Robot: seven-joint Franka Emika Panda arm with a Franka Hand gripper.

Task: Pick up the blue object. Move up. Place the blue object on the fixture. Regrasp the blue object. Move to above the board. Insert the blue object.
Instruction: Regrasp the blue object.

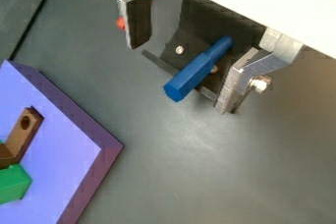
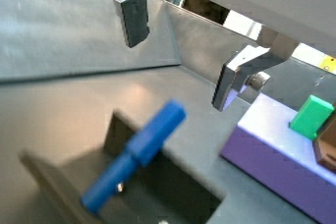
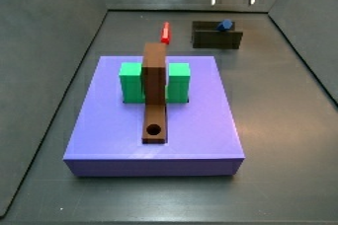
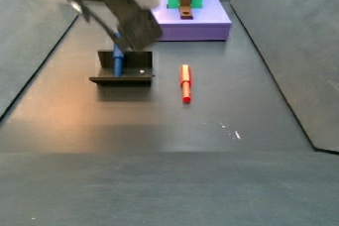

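Blue object (image 1: 198,69) leans on the fixture (image 3: 218,37), placed already. Gripper (image 1: 191,63) hovers above w/ jaws wide, empty. Regrasp step now: next descend, close on peg.

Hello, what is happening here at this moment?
A robot arm's hand hangs open above the fixture, holding nothing. The blue object leans on the fixture, below the open fingers but not gripped. The board with its brown bar waits apart, and a red peg lies on the floor.
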